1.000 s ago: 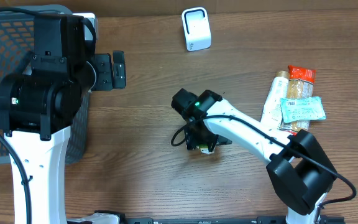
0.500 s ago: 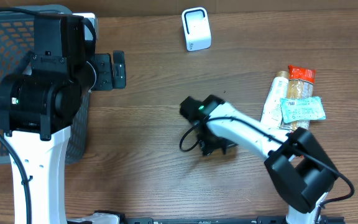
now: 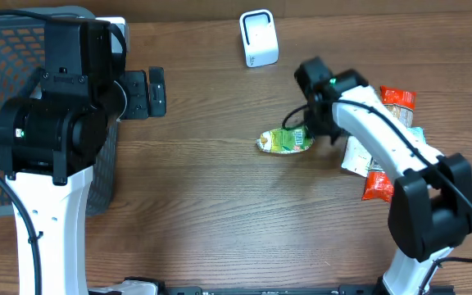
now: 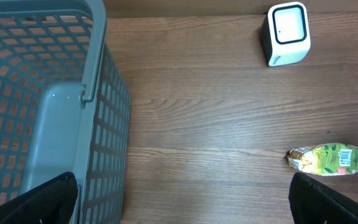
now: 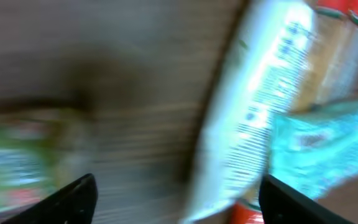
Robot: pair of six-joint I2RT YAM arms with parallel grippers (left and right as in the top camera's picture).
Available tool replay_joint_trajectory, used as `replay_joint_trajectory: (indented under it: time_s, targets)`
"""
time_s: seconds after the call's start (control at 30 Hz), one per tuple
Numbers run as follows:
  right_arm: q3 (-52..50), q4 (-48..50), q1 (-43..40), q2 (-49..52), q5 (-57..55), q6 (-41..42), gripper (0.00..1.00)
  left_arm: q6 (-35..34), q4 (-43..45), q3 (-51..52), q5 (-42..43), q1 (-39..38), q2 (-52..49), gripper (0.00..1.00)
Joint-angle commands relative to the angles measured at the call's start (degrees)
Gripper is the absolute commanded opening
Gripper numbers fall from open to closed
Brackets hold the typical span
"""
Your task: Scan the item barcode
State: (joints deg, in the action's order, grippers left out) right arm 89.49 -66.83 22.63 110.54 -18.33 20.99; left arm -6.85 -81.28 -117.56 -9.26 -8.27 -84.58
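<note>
Overhead: the green packet [image 3: 285, 141] lies flat on open table [image 3: 203, 205], well clear of the white scanner [image 3: 258, 38], with the right arm [image 3: 367, 123] just beside it.
Left wrist: the left fingers [image 4: 39, 202] are spread wide and empty, by the basket [image 4: 98, 56] rim.
Right wrist, blurred: the right fingers [image 5: 73, 199] are apart, holding nothing.

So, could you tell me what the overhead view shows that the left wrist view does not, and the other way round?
Only the overhead view shows the right gripper, next to the green packet, and the pile of snack packets at the right. Only the left wrist view looks into the basket, showing its floor and inner wall, which the left arm largely hides from above. Both show the white scanner, the green packet lying on the wooden table, and part of the basket.
</note>
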Motion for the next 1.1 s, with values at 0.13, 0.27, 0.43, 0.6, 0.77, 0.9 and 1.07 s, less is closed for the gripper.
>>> replay_joint_trajectory:
  time_s: [0.13, 0.27, 0.43, 0.6, 0.77, 0.9, 1.07]
  targets:
    - [1.5, 0.6, 3.1, -4.7, 19.4, 45.4, 1.0, 0.5, 0.1, -0.2, -0.2, -0.4, -0.2, 1.0]
    - [-2.8, 8.2, 6.1, -4.6, 21.0, 50.3, 1.0, 0.5, 0.1, -0.2, -0.2, -0.4, -0.2, 1.0]
    - [-10.4, 19.4, 9.2, -4.1, 20.9, 55.8, 0.99, 0.5, 0.1, -0.2, -0.1, -0.4, -0.2, 0.99]
    - [-16.5, 26.9, 11.1, -3.8, 18.8, 57.0, 0.95, 0.5, 0.1, -0.2, -0.2, -0.4, -0.2, 1.0]
    - [-19.2, 32.4, 11.1, -3.7, 14.5, 54.4, 0.73, 0.5, 0.1, -0.2, -0.2, -0.4, -0.2, 1.0]
    - [-20.4, 34.6, 11.3, -3.7, 14.7, 50.9, 0.66, 0.5, 0.1, -0.2, -0.2, -0.4, -0.2, 1.0]
    - [-21.0, 34.4, 12.5, -3.5, 15.0, 47.0, 0.65, 0.5, 0.1, -0.2, -0.2, -0.4, -0.2, 1.0]
